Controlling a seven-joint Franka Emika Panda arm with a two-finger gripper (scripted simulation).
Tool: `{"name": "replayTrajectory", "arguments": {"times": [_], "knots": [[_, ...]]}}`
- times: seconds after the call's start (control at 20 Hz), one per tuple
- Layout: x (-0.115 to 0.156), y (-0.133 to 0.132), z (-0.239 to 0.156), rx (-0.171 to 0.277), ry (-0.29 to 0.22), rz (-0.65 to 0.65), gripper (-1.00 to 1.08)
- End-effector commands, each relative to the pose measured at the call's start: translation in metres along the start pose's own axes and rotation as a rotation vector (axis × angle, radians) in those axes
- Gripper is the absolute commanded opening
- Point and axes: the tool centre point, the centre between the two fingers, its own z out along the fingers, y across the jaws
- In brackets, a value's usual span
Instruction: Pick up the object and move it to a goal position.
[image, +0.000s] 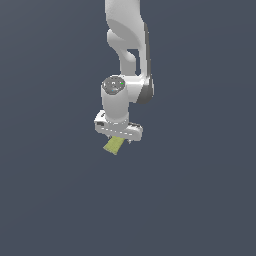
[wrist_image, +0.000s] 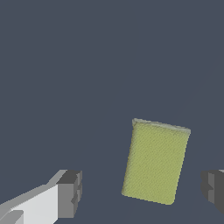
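In the wrist view, the two dark grey blocky fingertips (wrist_image: 70, 192) of the white gripper (wrist_image: 142, 192) stand wide apart, one on either side of the small yellow-green, slightly wedge-shaped matte block (wrist_image: 155, 162). Neither fingertip touches the block; a clear gap of dark background shows between each pad and the block's nearer edge, and the block lies closer to one pad than to the other. The jaws are released and grasp nothing. The block is much narrower than the span between the fingertips, and its long sides run nearly square across the line joining them. A paler grey edge runs along its far end.

In the exterior view, the white gripper (image: 121, 138) points downward, and the yellow-green block (image: 113, 145) shows just below it, sticking out toward the exterior view's left from under the gripper's white crossbar. Whether the block rests on the plain dark blue-grey ground (image: 200, 200) cannot be told for sure, since that ground has no visible texture or shadow.

Above the gripper, the white, rounded arm (image: 125, 35) of smooth glossy segments rises straight up and leaves the picture at its top.
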Motion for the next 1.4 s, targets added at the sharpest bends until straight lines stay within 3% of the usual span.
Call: {"name": "replayTrajectory", "arguments": {"times": [0.0, 0.4, 0.75, 1.35], "knots": [[-0.008, 0.014, 0.016, -0.003, -0.004, 0.061, 1.0], [-0.022, 0.038, 0.041, -0.012, -0.01, 0.16, 1.0], [-0.022, 0.039, 0.046, -0.012, -0.011, 0.159, 1.0], [-0.024, 0.04, 0.09, -0.012, -0.01, 0.164, 1.0]]}}
